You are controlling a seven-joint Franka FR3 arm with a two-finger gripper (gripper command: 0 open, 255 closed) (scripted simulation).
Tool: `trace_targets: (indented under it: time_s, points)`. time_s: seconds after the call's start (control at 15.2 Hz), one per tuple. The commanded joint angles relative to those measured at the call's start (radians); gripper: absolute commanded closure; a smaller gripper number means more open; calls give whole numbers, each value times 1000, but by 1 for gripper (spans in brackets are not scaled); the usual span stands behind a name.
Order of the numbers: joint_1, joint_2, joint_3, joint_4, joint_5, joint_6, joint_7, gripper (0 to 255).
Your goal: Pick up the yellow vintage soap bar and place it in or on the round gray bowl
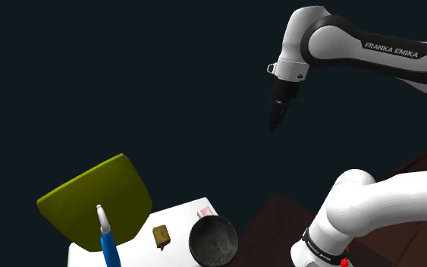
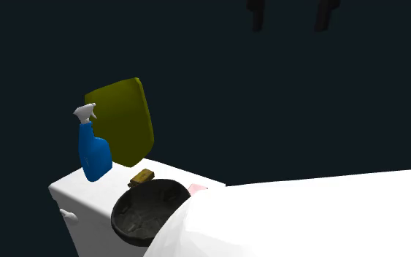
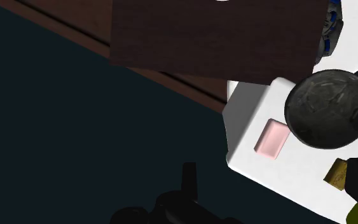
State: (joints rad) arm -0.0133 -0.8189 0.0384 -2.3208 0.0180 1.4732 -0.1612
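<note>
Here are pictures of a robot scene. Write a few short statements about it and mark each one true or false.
1. The gripper holds the soap bar. False: it hangs open, high above, holding nothing.
2. In the shoulder view, the soap bar lies between the blue spray bottle and the bowl. True.
3. The bowl is white. False: it is dark grey.
4. A small pink item lies beside the bowl. True.

Shoulder view: high and far, looking down leftward onto the counter (image 1: 180,224). Second exterior: low, near, across that counter. Wrist: overhead, downward. Shared throughout: dark bowl (image 1: 213,240).
</note>
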Motion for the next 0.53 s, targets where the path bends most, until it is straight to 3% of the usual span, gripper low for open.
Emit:
trace_targets:
  time_s: [0.0,0.46]
  points:
    - [0,0,0,0,0,0,0,0]
    - [19,-4,123,-173,110,189,173,0]
